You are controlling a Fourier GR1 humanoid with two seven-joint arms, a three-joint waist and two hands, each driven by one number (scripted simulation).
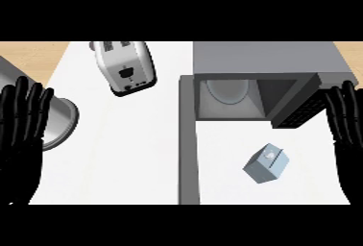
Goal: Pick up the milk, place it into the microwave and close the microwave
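1. The milk [267,164] is a small pale blue-grey carton that stands on the white worktop [127,158], in front of the open microwave [264,81] and to the right of its door [188,144].
2. The carton is seen from above and is turned diagonally; its top ridge runs from the lower left to the upper right of the view. Its long axis seems to go up toward the camera, so it looks upright or a little tilted. On the top there is a small light mark, but no writing or brand can be read.
3. The microwave door is swung fully open and shows as a long grey bar going toward the lower edge of the view. Inside the cavity a round pale plate [228,91] can be seen. At the right of the cavity is a dark panel [301,113]; its markings are too small to read.
4. A silver toaster [126,67] lies well apart to the upper left, and a metal pot [60,122] is near the left edge.
5. The right hand [347,120] shows at the right edge, fingers straight and up, holding nothing, near the dark panel.
6. The left hand [21,129] shows at the left edge, also flat with spread fingers, empty, partly in front of the pot.
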